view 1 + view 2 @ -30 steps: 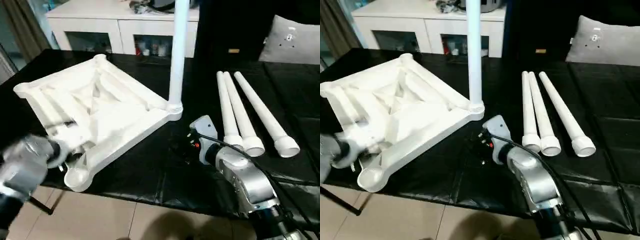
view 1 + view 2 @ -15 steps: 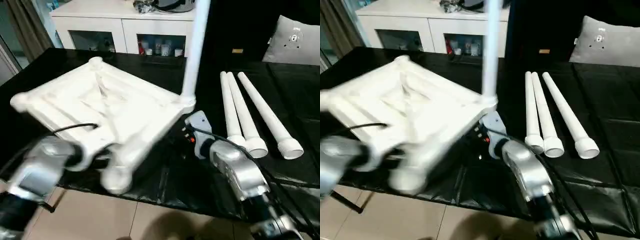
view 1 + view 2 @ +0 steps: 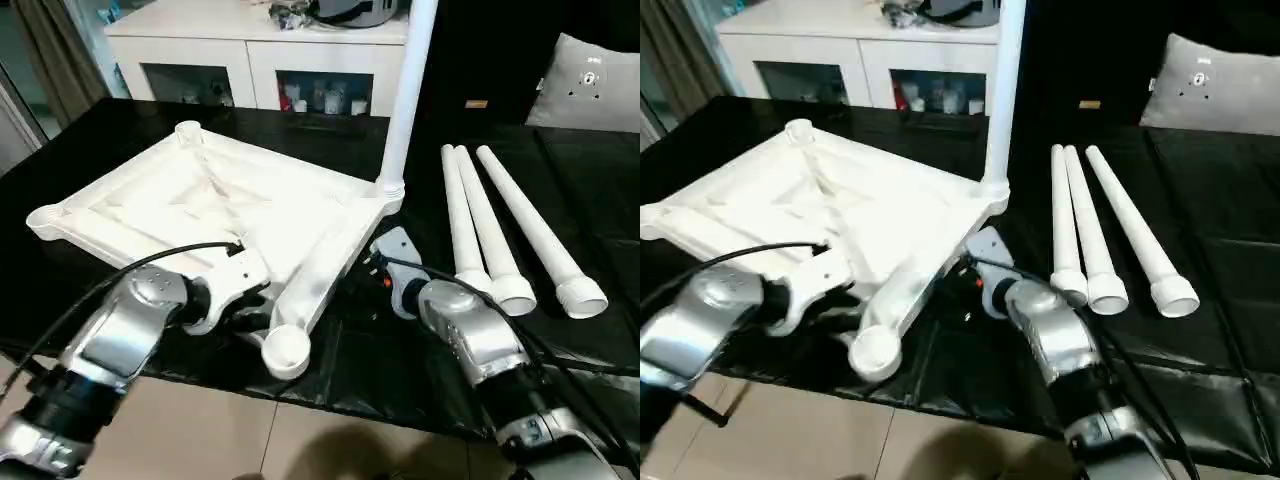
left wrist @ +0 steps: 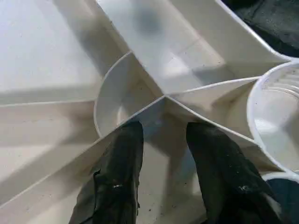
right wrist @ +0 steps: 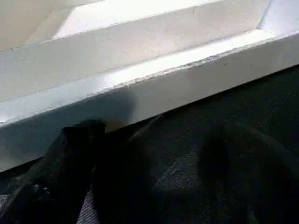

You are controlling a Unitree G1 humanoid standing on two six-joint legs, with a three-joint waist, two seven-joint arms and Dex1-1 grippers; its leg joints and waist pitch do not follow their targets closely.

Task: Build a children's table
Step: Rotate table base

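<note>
The children's table top point(image 3: 200, 200) lies upside down on the black surface, ribs up. One white leg point(image 3: 405, 90) stands upright in its right corner socket. The near corner socket point(image 3: 285, 350) is empty. My left gripper point(image 4: 161, 154) is shut on a rib of the top beside that socket, one finger point(image 4: 117, 177) on each side. My right gripper point(image 5: 149, 172) stands open low on the black cover against the top's outer edge point(image 5: 154, 88), below the standing leg. Three loose legs point(image 3: 500, 220) lie side by side to the right.
A white cabinet with glass doors point(image 3: 250, 40) stands behind the work surface, with a grey cushion point(image 3: 590, 80) at the back right. The black surface's front edge point(image 3: 330, 390) runs just beyond the near socket, with tiled floor point(image 3: 220, 430) below.
The table top has swung round and slid right with my left gripper on it. Its near socket and the standing leg now sit further right. The right gripper has hardly moved.
</note>
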